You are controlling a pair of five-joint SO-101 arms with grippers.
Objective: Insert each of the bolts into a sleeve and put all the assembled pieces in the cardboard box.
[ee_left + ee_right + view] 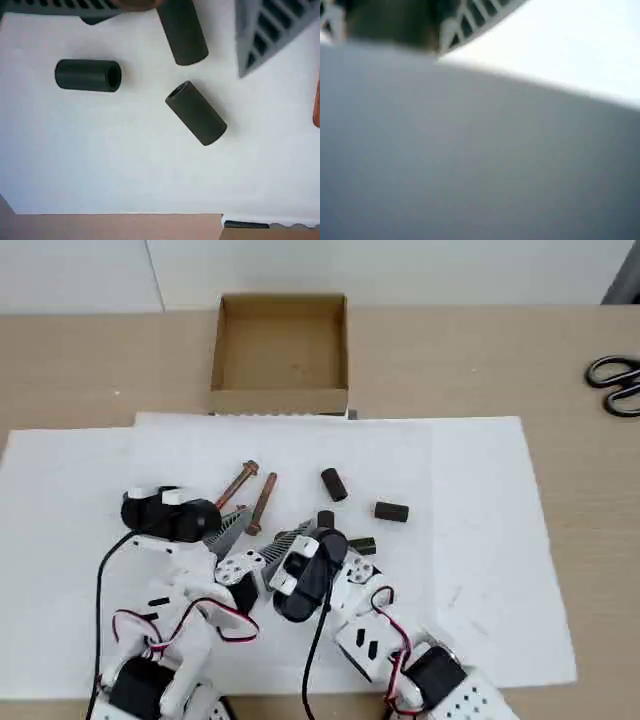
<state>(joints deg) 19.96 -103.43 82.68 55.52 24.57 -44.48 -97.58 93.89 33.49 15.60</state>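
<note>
On the white paper (480, 570) covering the table (560, 360), the left gripper (248, 525) has its fingers (265, 35) spread, with a dark sleeve (182, 32) between them. Two more sleeves (87, 75) (196, 114) lie apart beyond it. Two bolts (237, 485) (263, 502) lie near the gripper. The cardboard box (280, 398) sits at the paper's far edge.

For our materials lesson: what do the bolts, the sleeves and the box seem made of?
Bolts: likely metal, coppery-brown with a slight sheen. Sleeves: matte black, plastic or rubber perhaps; the look leaves it open. Box: plain brown cardboard, dull, with folded walls.
</note>
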